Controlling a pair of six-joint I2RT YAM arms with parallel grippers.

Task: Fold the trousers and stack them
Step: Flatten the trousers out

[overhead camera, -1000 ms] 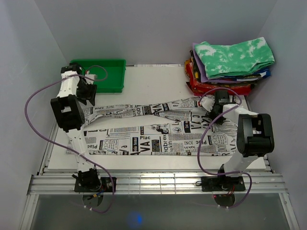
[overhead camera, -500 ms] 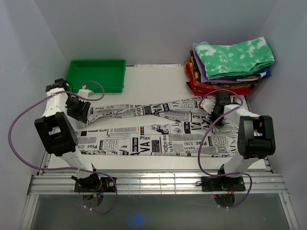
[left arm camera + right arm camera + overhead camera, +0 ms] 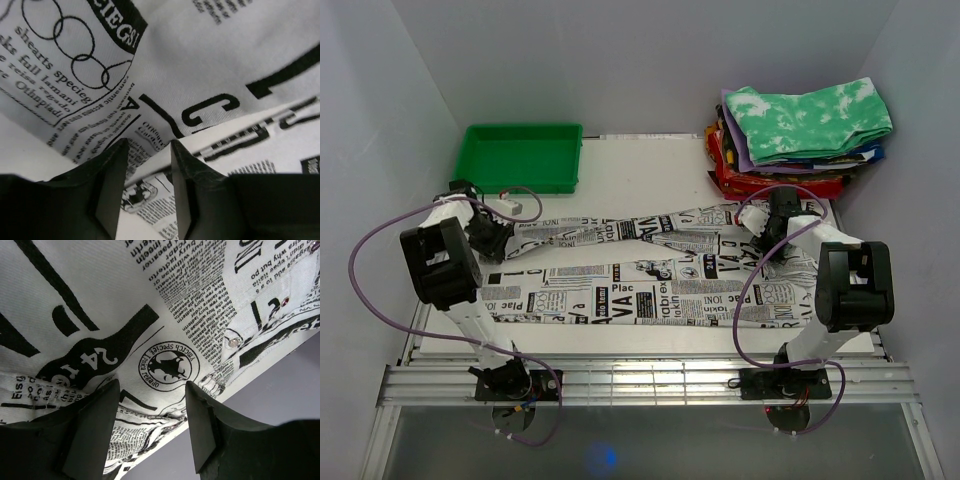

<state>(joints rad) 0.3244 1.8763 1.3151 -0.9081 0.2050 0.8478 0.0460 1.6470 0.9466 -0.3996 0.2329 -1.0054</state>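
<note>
The newspaper-print trousers [image 3: 650,275] lie flat across the white board, waist at the right, both legs running left. My left gripper [image 3: 492,240] is down at the cuff end of the far leg. In the left wrist view the trousers [image 3: 200,60] fill the frame; the left gripper [image 3: 148,146] is open, a hem edge lying between its jaws. My right gripper [image 3: 770,238] is on the far edge of the waist. In the right wrist view it [image 3: 152,385] is open wide over the waistband cloth [image 3: 165,365], near the snaps.
A green bin [image 3: 525,155] stands at the back left, just behind the left gripper. A stack of folded clothes [image 3: 805,125], green tie-dye on top and red below, sits at the back right, close behind the right gripper. Side walls stand close on both sides.
The left arm has swung from beside the green bin toward the front and down onto the far leg's cuff. The right arm has hardly moved.
</note>
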